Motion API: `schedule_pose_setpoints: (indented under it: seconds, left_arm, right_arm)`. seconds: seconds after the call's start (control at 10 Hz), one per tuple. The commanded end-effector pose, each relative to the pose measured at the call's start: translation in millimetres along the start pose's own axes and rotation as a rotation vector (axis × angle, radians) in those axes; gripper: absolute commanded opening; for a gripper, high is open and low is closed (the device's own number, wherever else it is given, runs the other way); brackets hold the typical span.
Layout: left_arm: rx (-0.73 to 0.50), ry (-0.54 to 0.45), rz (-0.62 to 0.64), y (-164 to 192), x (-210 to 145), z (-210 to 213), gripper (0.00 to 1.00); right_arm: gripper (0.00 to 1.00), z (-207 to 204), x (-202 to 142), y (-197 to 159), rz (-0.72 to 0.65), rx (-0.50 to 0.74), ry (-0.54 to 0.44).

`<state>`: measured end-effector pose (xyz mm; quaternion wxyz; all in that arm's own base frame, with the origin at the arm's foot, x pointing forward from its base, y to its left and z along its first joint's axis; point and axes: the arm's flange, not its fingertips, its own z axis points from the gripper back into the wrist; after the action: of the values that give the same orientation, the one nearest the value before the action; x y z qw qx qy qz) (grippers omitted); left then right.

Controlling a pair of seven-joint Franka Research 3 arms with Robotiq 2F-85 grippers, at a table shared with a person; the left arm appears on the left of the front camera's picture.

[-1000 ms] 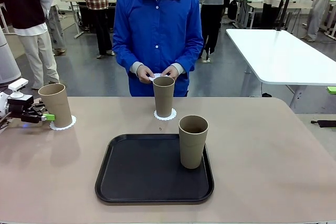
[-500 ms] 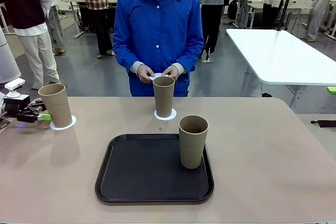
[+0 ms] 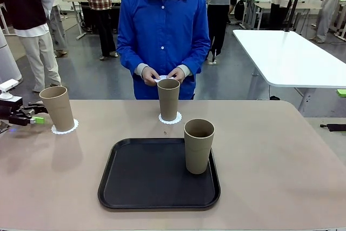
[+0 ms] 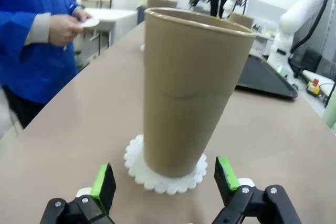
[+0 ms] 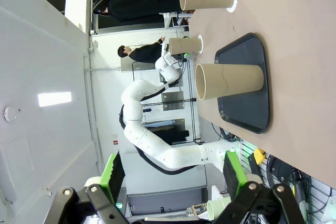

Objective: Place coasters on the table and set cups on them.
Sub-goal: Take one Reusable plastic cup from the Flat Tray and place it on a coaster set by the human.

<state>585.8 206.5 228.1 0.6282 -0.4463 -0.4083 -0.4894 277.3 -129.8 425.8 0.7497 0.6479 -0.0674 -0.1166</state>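
Observation:
One khaki cup [image 3: 58, 107] [image 4: 190, 88] stands upright on a white lacy coaster [image 3: 65, 129] [image 4: 167, 170] at the table's far left. My left gripper [image 3: 33, 118] [image 4: 166, 182] is open just left of it, clear of the cup, green pads [image 4: 103, 184] apart. A second cup [image 3: 168, 99] stands on a coaster [image 3: 171, 118] at the far middle. A third cup [image 3: 199, 145] [image 5: 229, 81] stands in the black tray [image 3: 158, 174]. The person's hands [image 3: 162, 74] hold a third coaster [image 3: 160, 79]. My right gripper [image 5: 172, 174] is open and holds nothing.
The beige table [image 3: 270, 155] is bare on its right half. A white table [image 3: 289, 55] stands behind at the right. Other people stand farther back.
My left gripper has drawn back to the left, away from the cup on its coaster. The cups and the person's hands have not moved.

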Motion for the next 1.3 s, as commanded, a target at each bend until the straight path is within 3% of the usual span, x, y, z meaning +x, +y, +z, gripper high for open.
schedule_pose_setpoints:
  seconds: [0.0, 0.2, 0.4, 0.6, 0.9, 1.2]
  left_arm:
    - [0.165, 0.321, 0.076, -18.6, 38.6, 26.3, 1.00]
    - [0.322, 0.517, 0.139, -34.8, 70.0, 51.0, 1.00]
    - [0.428, 0.639, 0.158, -54.7, 105.3, 62.6, 1.00]
    - [0.523, 0.703, 0.290, -72.6, 151.8, 65.8, 1.00]
    - [0.588, 0.753, 0.294, -93.9, 203.9, 43.2, 1.00]
    - [0.734, 0.885, 0.248, -116.2, 253.8, 3.0, 1.00]
  right_arm:
    - [1.00, -0.1, -0.1, 1.7, 0.006, 0.007, -0.002]
    - [1.00, -0.1, -0.1, 1.7, 0.006, 0.007, -0.002]
    - [1.00, -0.1, -0.1, 1.7, 0.006, 0.007, -0.002]
    - [1.00, -0.1, -0.1, 1.7, 0.006, 0.007, -0.002]
    - [1.00, -0.1, -0.1, 1.7, 0.006, 0.007, -0.002]
    - [1.00, -0.1, -0.1, 1.7, 0.006, 0.007, -0.002]
